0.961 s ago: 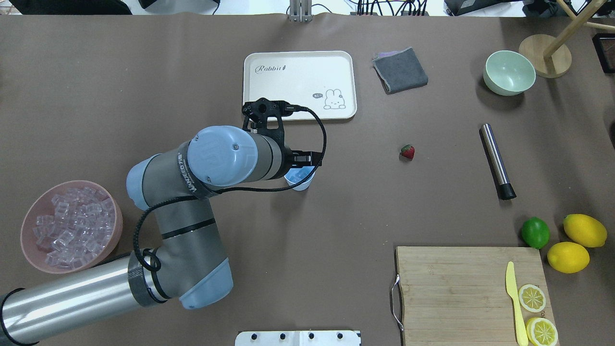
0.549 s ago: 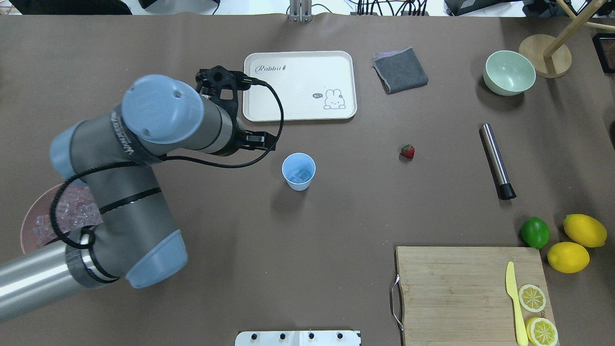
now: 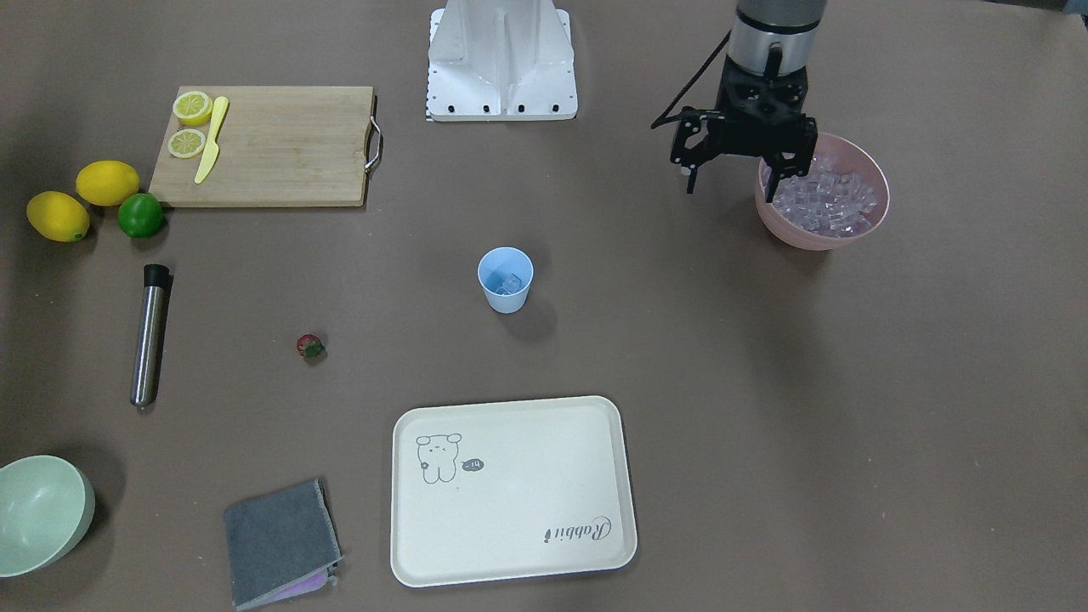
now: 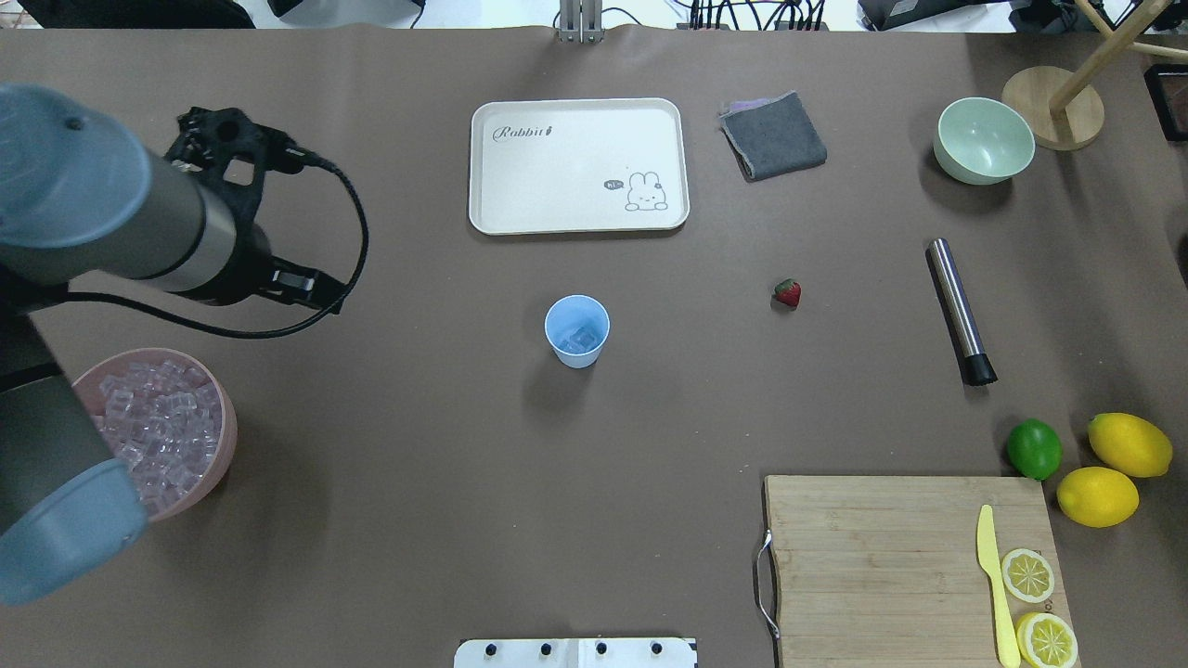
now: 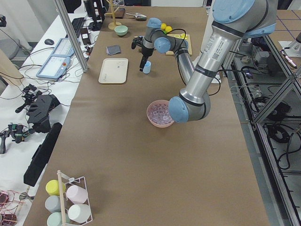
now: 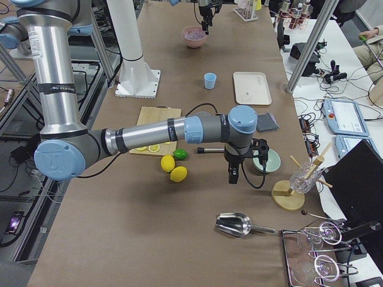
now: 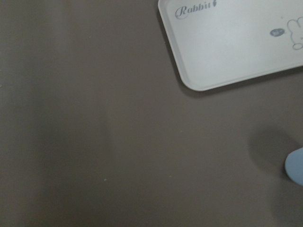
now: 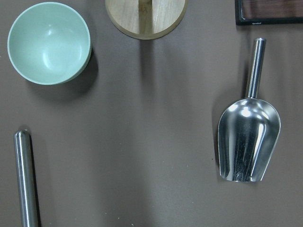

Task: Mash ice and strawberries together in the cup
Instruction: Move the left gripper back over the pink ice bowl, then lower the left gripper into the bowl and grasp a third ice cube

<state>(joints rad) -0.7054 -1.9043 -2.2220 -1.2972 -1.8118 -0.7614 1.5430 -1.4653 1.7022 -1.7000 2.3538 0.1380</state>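
Note:
The light blue cup stands upright mid-table with a few ice cubes in it; it also shows in the front view. More ice fills the pink bowl at the robot's left. My left gripper is open and empty, raised beside that bowl's rim, far from the cup. The strawberry lies alone on the table to the cup's right. A metal muddler lies beyond it. My right gripper hangs near the pale green bowl; it is open.
A cream tray lies behind the cup, with a grey cloth and pale green bowl to its right. A cutting board holds a knife and lemon slices. Lime and lemons sit beside it. A metal scoop lies by a wooden stand.
My left arm has swung from over the cup to the left, toward the pink bowl. The cup stays in place with ice in it.

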